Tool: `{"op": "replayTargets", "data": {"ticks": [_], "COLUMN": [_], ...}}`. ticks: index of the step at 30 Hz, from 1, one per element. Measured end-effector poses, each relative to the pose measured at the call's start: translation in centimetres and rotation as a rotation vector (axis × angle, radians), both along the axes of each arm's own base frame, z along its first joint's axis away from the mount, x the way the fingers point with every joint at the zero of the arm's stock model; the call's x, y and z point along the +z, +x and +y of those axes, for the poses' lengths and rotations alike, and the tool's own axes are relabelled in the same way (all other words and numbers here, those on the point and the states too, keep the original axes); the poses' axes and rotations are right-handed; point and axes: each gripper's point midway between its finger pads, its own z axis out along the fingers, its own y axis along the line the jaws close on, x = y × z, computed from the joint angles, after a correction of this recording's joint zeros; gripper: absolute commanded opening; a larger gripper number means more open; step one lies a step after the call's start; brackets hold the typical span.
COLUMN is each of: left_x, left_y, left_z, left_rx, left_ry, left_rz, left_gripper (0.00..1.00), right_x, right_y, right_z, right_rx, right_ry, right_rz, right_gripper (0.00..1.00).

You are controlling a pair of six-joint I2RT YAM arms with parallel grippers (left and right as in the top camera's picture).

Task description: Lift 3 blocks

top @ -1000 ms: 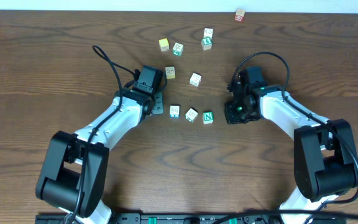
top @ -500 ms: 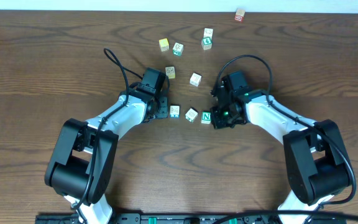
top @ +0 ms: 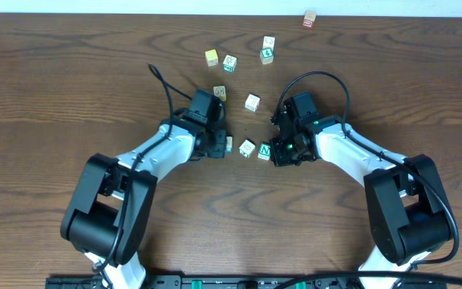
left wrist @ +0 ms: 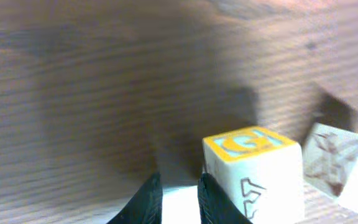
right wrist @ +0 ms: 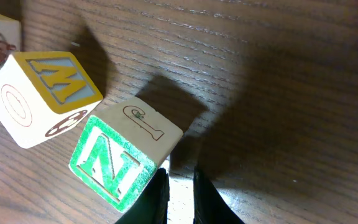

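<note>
Three pale blocks lie in a short row mid-table: one with teal marks (top: pixel 228 144), a whitish one (top: pixel 247 148) and the green "N" block (top: pixel 265 150). My left gripper (top: pixel 220 146) is at the row's left end. In the left wrist view its jaws (left wrist: pixel 179 190) stand almost together with nothing between them, and the right fingertip touches a block with a yellow-and-blue "G" top (left wrist: pixel 253 171). My right gripper (top: pixel 277 152) is at the row's right end, jaws (right wrist: pixel 180 183) nearly together and empty, the left fingertip against the N block (right wrist: pixel 114 158). Beside that block sits an "M" block (right wrist: pixel 39 99).
More cubes lie behind the row: two yellow-faced ones (top: pixel 211 57) (top: pixel 219 93), a pale one (top: pixel 252 102), one with green marks (top: pixel 229 62), a pair (top: pixel 267 50) close together, and a reddish cube (top: pixel 310 18) at the far edge. Cables loop over both wrists.
My left gripper has slid right until it touches the teal-marked block. My right gripper has moved left against the N block and nudged it slightly left.
</note>
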Motion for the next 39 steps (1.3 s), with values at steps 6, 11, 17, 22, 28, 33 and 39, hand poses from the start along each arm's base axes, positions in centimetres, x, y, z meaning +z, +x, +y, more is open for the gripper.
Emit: {"op": "replayTargets", "data": {"ticks": [6,11,17,22,28,33,39], "left_x": [0.2,0.2,0.2,0.2,0.2,0.0,0.0], "left_y": [-0.5,-0.5,-0.5,-0.6,-0.7,-1.2,-1.4], "left_z": [-2.0,-2.3,-2.3,-2.2,-2.3,-2.6,-2.8], "left_rx": [-0.065,-0.071,-0.071,-0.071,-0.074,-0.104,-0.115], "left_ry": [-0.014,-0.020,-0.020,-0.019,-0.018,-0.008,-0.005], "left_rz": [-0.023,-0.022,-0.022,-0.020,-0.018,-0.011,-0.009], "left_gripper": [0.23,0.23,0.23,0.23,0.23,0.23,0.23], "right_x": [0.0,0.0,0.0,0.0,0.1,0.2,0.2], "right_y": [-0.1,-0.1,0.0,0.0,0.2,0.5,0.5], "right_z": [0.1,0.2,0.4,0.4,0.5,0.6,0.6], "right_rx": [0.014,0.038,0.084,0.134,0.158,0.166,0.170], "right_ry": [-0.001,-0.004,-0.006,-0.011,-0.011,-0.007,-0.007], "right_rz": [-0.004,-0.012,-0.036,-0.055,-0.073,-0.092,-0.095], "right_gripper": [0.11,0.11,0.11,0.11,0.11,0.11,0.10]}}
